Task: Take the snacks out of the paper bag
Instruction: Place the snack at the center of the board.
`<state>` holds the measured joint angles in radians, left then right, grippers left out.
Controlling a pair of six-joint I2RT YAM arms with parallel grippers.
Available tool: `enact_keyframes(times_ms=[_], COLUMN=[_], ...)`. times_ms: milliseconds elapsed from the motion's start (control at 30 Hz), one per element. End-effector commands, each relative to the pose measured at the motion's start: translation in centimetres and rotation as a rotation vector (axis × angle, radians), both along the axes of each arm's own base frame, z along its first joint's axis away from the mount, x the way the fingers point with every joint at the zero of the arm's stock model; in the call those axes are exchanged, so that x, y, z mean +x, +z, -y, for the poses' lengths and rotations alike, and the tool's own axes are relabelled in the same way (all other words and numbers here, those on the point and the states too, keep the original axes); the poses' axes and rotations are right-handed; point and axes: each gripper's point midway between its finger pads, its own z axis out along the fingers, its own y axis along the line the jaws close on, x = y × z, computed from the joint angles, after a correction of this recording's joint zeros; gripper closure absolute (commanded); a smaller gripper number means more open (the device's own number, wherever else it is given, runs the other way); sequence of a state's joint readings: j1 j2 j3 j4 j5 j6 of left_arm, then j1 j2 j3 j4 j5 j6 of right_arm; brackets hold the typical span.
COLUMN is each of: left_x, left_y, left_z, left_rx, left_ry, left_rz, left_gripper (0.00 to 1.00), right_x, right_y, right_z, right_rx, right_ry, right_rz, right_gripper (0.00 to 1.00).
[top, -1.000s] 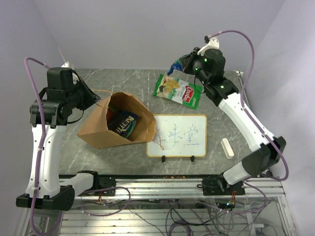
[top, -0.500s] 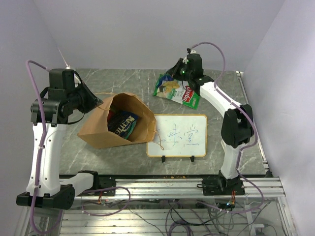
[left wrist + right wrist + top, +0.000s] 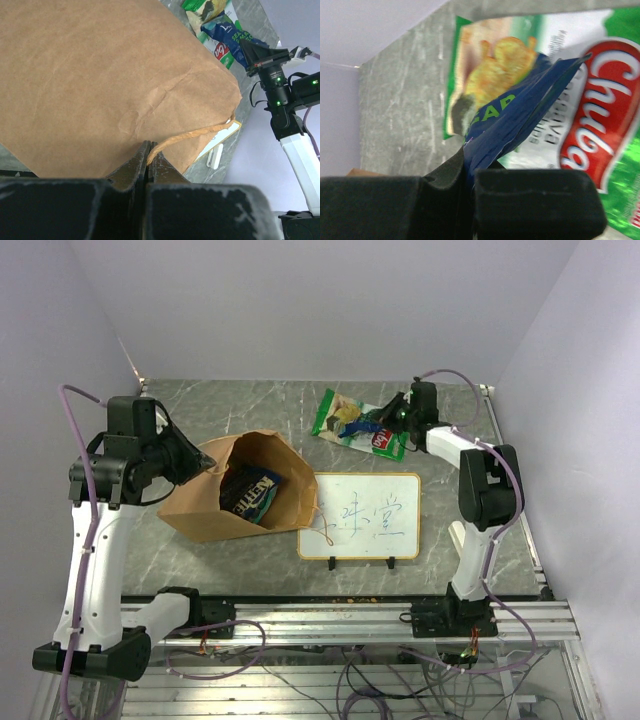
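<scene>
The brown paper bag (image 3: 205, 502) stands at the table's left, its mouth open toward the camera, with dark blue snack packets (image 3: 250, 492) inside. My left gripper (image 3: 205, 462) is shut on the bag's twisted string handle (image 3: 192, 136) at its left rim; the bag's side (image 3: 100, 80) fills the left wrist view. A green chip bag with a red logo (image 3: 338, 416) lies flat at the back. My right gripper (image 3: 378, 422) is shut on a dark blue wrapper (image 3: 520, 117), held low over the green chip bag (image 3: 590, 115).
A framed whiteboard (image 3: 362, 516) with blue writing stands right of the bag. A white eraser block (image 3: 456, 534) lies at the right, partly behind my right arm. The grey marble table (image 3: 250, 405) ends at purple walls at the back and sides.
My right arm has swung down from above the table's back, lowering the blue wrapper onto the green chip bag. My left gripper has shifted slightly down and right with the handle.
</scene>
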<state>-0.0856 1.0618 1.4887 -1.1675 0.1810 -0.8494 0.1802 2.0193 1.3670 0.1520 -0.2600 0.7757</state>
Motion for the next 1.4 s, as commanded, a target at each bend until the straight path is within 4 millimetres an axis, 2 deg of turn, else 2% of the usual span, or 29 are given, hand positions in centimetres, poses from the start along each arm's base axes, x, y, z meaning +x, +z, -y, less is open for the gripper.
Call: enact_keyframes(times_ms=[0, 100, 267, 333, 433, 467, 633, 767, 900, 1000, 1100, 1367], left_x=[0.1, 0.2, 1.0, 1.3, 1.4, 1.4, 1.7, 1.5, 1.0, 1.1, 1.2, 1.5], left_y=[1.0, 1.4, 2.2, 2.4, 2.6, 2.6, 3.0, 3.3, 3.0, 2.9, 2.9, 2.8], left_z=[-0.1, -0.5, -0.7, -0.5, -0.5, -0.6, -0.8, -1.2, -1.5, -1.3, -1.3, -0.8], left_rx=[-0.021, -0.003, 0.016, 0.013, 0.016, 0.019, 0.042, 0.075, 0.095, 0.091, 0.093, 0.072], left_ry=[0.017, 0.028, 0.025, 0.019, 0.015, 0.014, 0.009, 0.003, 0.004, -0.006, -0.011, -0.023], left_rz=[0.042, 0.054, 0.074, 0.08, 0.085, 0.087, 0.09, 0.081, 0.075, 0.071, 0.071, 0.081], left_gripper=[0.93, 0.93, 0.93, 0.93, 0.93, 0.93, 0.93, 0.93, 0.93, 0.93, 0.93, 0.93], right_x=[0.2, 0.9, 2.7, 3.2, 4.0, 4.3, 4.2, 2.8, 1.1, 0.2, -0.1, 0.0], right_y=[-0.4, 1.7, 8.6, 10.8, 12.2, 11.8, 6.0, 0.0, -3.9, -5.6, -6.1, -7.8], right_z=[0.0, -1.0, -4.6, -6.2, -7.4, -7.6, -6.8, -5.2, -3.8, -2.3, -1.2, 1.6], right_rx=[0.049, 0.093, 0.156, 0.198, 0.263, 0.274, 0.258, 0.208, 0.138, 0.096, 0.069, -0.018], right_ry=[0.028, 0.061, 0.141, 0.159, 0.16, 0.156, 0.126, 0.099, 0.094, 0.071, 0.061, 0.056], right_rz=[0.009, 0.04, 0.167, 0.199, 0.227, 0.22, 0.118, -0.007, -0.081, -0.119, -0.138, -0.196], right_gripper=[1.0, 1.0, 1.0, 1.0, 1.0, 1.0, 1.0, 1.0, 1.0, 1.0, 1.0, 0.87])
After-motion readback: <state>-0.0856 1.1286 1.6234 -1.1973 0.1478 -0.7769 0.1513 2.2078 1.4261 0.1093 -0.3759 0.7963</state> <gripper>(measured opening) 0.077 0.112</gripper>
